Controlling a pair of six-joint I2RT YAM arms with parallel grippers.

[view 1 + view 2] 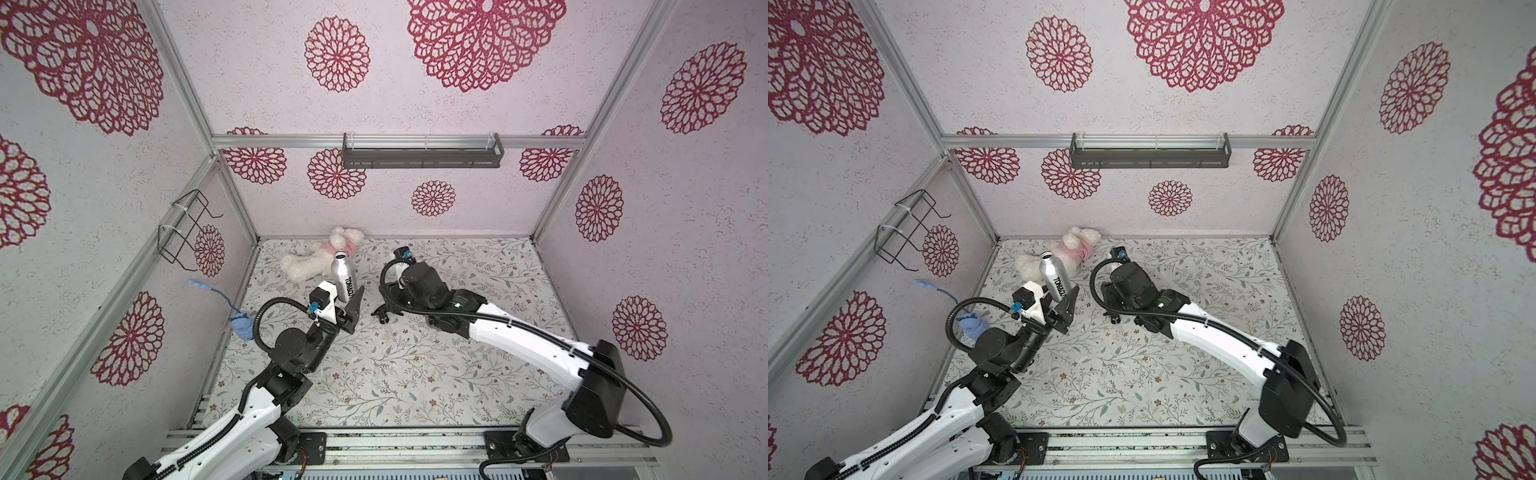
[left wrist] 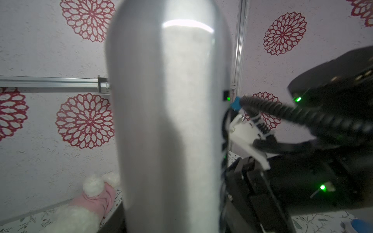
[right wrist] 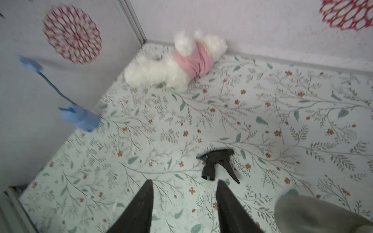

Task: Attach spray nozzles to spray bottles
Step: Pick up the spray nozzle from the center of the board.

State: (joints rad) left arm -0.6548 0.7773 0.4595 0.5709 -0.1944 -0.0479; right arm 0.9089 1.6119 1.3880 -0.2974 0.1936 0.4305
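My left gripper (image 1: 348, 302) is shut on the lower end of the silver spray bottle (image 1: 344, 277), which it holds off the table, tilted, with its open neck up. The same bottle (image 2: 167, 121) fills the left wrist view, and it shows in a top view (image 1: 1054, 278) too. A black spray nozzle (image 3: 217, 165) lies on its side on the floral table, also seen in a top view (image 1: 382, 314). My right gripper (image 3: 184, 182) hovers open well short of the nozzle, with nothing between its fingers. A grey-brown spray bottle (image 3: 314, 211) shows blurred at the edge of the right wrist view.
A white plush toy in pink (image 1: 320, 257) lies at the back of the table near the wall. A blue object on a cord (image 1: 241, 326) hangs on the left wall. A wire rack (image 1: 187, 228) and a grey shelf (image 1: 422, 156) are fixed to the walls.
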